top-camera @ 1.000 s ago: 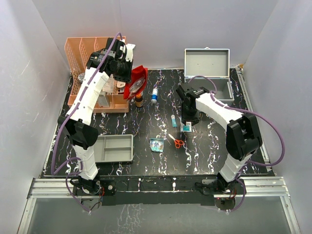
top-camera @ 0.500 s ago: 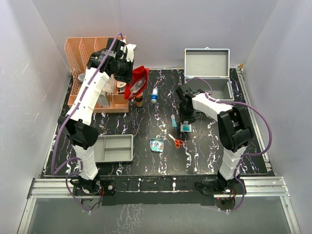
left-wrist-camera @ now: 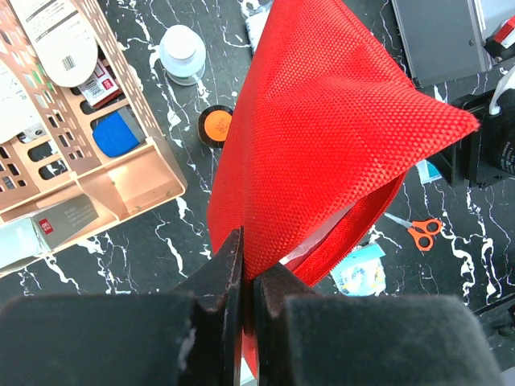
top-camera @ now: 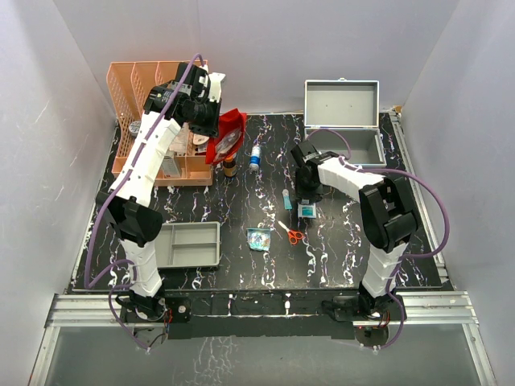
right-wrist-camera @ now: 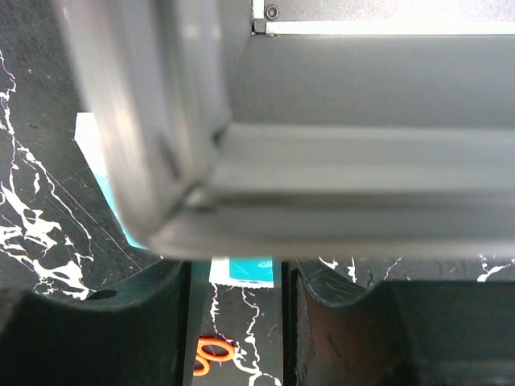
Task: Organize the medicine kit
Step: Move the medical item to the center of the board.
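Note:
The medicine kit (top-camera: 346, 145) is a silver-grey metal case standing open at the back right, lid upright. My left gripper (top-camera: 211, 127) is raised beside the orange organizer and shut on a red fabric pouch (top-camera: 226, 137), which hangs open below it. The left wrist view shows the jaws (left-wrist-camera: 248, 265) pinching the pouch's (left-wrist-camera: 322, 137) edge. My right gripper (top-camera: 306, 199) points down over a teal packet (top-camera: 307, 211), just in front of the kit. In the right wrist view its jaws (right-wrist-camera: 237, 261) stand apart with the packet (right-wrist-camera: 241, 269) between them. A blurred grey case corner (right-wrist-camera: 362, 80) hides the fingertips.
An orange organizer (top-camera: 157, 121) with boxes stands at the back left, a brown bottle (top-camera: 229, 166) and a white bottle (top-camera: 255, 155) beside it. A teal tube (top-camera: 287, 199), orange-handled scissors (top-camera: 294, 236) and a foil packet (top-camera: 258, 239) lie mid-table. A grey tray (top-camera: 189, 244) sits front left.
The right arm's elbow has swung in towards the middle while its gripper stayed over the teal packet. The left arm and the red pouch have not moved.

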